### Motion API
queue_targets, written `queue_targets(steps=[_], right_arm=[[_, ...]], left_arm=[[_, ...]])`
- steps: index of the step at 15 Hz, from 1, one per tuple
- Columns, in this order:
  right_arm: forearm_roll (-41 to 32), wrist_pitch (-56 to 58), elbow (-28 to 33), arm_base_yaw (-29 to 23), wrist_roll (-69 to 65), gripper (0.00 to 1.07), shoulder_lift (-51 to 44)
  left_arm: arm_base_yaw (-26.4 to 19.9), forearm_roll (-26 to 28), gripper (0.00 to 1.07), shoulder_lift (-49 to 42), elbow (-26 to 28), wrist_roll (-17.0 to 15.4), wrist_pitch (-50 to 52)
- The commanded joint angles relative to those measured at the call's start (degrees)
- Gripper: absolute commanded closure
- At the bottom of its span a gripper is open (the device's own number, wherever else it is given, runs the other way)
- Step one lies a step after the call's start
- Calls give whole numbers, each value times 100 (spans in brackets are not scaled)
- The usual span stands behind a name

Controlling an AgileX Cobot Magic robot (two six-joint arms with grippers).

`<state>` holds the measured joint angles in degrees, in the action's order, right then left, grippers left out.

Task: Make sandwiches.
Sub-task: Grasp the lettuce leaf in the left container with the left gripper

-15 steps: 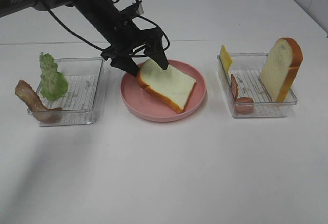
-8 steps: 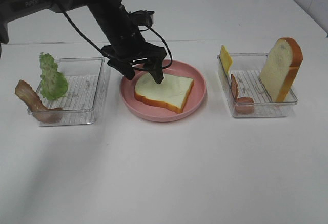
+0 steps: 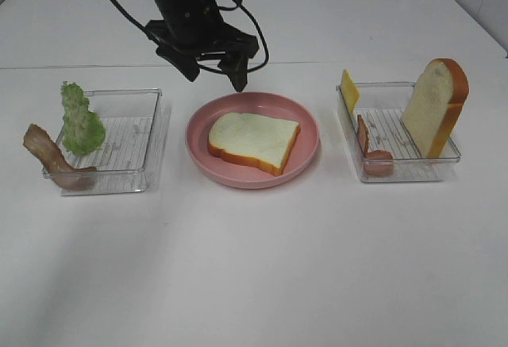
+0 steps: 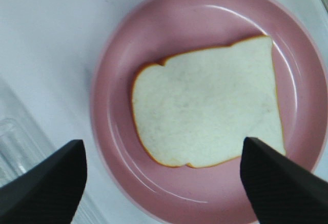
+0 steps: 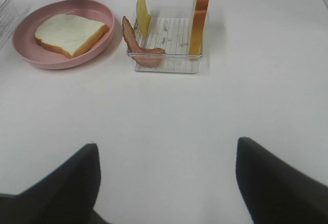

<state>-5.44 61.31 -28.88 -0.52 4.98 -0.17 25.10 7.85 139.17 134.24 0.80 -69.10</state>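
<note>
On the desk [image 3: 254, 267], the left tray [image 3: 119, 93] holds a bacon strip [image 3: 49, 159] (leaning out over its rim) and a lettuce leaf [image 3: 82, 121]. The left end effector [image 3: 216, 77] hovers by the pink plate [image 3: 305, 136] — jaws wide, empty — where a bread slice [image 3: 254, 140] lies flat. The right tray [image 3: 413, 168] carries a cheese slice [image 3: 349, 91], a second bacon strip [image 3: 373, 156] and an upright bread slice [image 3: 435, 109]. The right end effector [image 5: 166, 152] is spread wide, gripping nothing.
</note>
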Motion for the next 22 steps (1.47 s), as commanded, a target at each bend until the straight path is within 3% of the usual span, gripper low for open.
queue_targets(steps=[1,3,10,12,13,16,22], right_arm=[[-17,-57,6,40,29,37,-86],[-23,-57,6,40,29,37,-86],[-23,-57,6,40,29,37,-86],[-23,-57,6,40,29,37,-86],[-23,-57,6,40,29,37,-86],[-23,-57,6,40,29,37,-86],[-23,-57,6,40,29,37,-86]], left_arm=[[-275,-166,31,-269,155,-561,-470],[-688,-166,32,-527,149,-791,-470],[-1495,-178,32,-997,143,-796,-470],[-1650,-178,32,-1134,-97,-796,-470],[-1874,-195,32,-1341,-625,-796,-470],[-1937,-235,35,-1616,-1381,-802,-470],[-1937,-922,38,-1742,-2504,-1054,-384]])
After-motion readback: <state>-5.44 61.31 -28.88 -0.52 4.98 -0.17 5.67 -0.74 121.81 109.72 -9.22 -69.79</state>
